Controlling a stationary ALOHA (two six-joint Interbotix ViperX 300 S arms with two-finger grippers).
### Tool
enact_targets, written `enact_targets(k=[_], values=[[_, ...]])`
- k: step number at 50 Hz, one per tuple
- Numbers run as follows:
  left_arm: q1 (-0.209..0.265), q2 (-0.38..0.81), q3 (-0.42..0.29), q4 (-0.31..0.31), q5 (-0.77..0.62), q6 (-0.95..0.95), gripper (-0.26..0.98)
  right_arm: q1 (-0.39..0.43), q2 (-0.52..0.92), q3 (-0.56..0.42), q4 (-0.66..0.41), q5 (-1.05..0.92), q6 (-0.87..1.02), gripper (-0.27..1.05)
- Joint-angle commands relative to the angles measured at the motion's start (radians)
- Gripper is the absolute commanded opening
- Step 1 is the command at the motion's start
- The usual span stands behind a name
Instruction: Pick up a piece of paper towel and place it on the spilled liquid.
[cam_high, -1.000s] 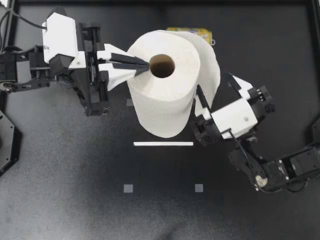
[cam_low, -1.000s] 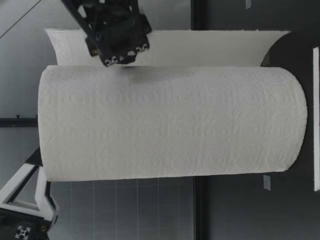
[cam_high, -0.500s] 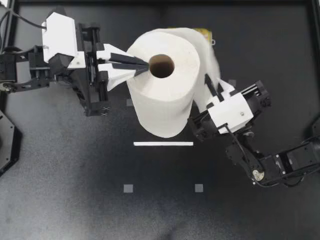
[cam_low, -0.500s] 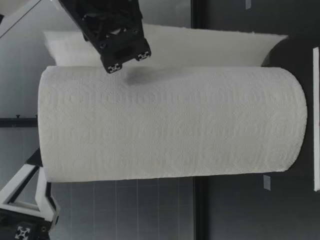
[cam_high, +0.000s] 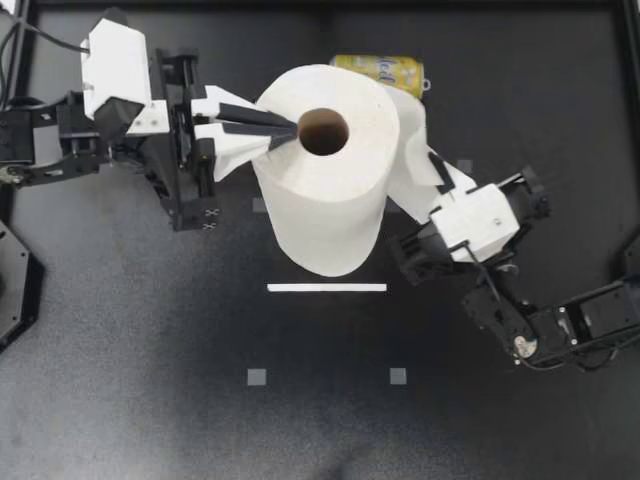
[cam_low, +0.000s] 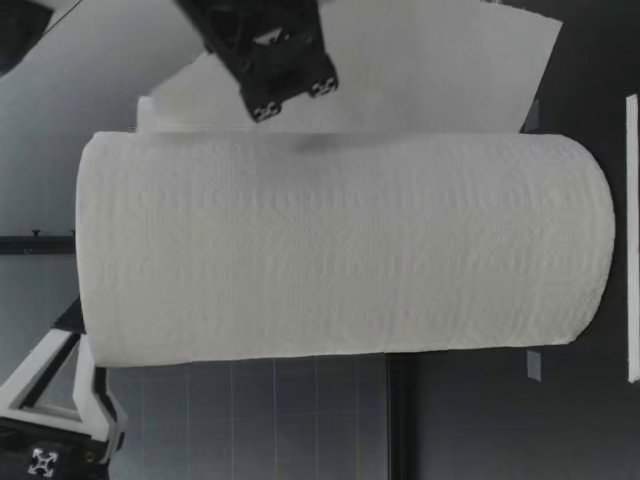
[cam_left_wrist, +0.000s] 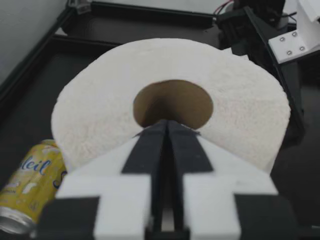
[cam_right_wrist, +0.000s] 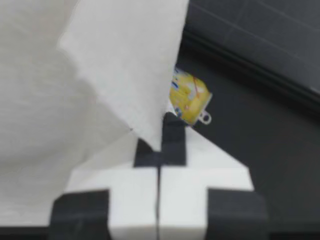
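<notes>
White paper, soft, light and easily torn: the paper towel roll (cam_high: 325, 190) stands upright at mid-table (cam_high: 150, 350). Its loose sheet (cam_high: 408, 150) is peeled off toward my right gripper (cam_high: 434, 162), which is clamped on that sheet's edge. My left gripper (cam_high: 290, 128) is clenched, its tips on the roll's top beside the cardboard core, judged to steady it. The sheet's free edge is the best hold. A yellow can (cam_high: 378, 68) lies on its side behind the roll; its print is not recorded. No spill is visible.
</notes>
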Motion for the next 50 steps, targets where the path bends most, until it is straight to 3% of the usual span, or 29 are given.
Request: enact_targets(k=[1, 7, 38, 45, 50], values=[[0.015, 0.020, 0.026, -0.009, 0.041, -0.005, 0.11, 0.003, -0.032, 0.012, 0.026, -0.002, 0.025, -0.09], [0.020, 0.021, 0.028, -0.009, 0.104, -0.006, 0.11, 0.011, -0.038, 0.052, 0.078, 0.000, 0.049, -0.09], [0.020, 0.018, 0.046, -0.017, 0.072, -0.008, 0.11, -0.034, -0.067, 0.318, 0.296, 0.091, 0.086, -0.09], [0.020, 0.017, 0.048, -0.017, 0.061, -0.006, 0.11, -0.035, -0.129, 0.328, 0.227, 0.067, 0.075, -0.09], [0.020, 0.017, 0.049, -0.018, 0.041, -0.006, 0.11, -0.084, -0.169, 0.350, 0.175, -0.077, 0.081, -0.09]])
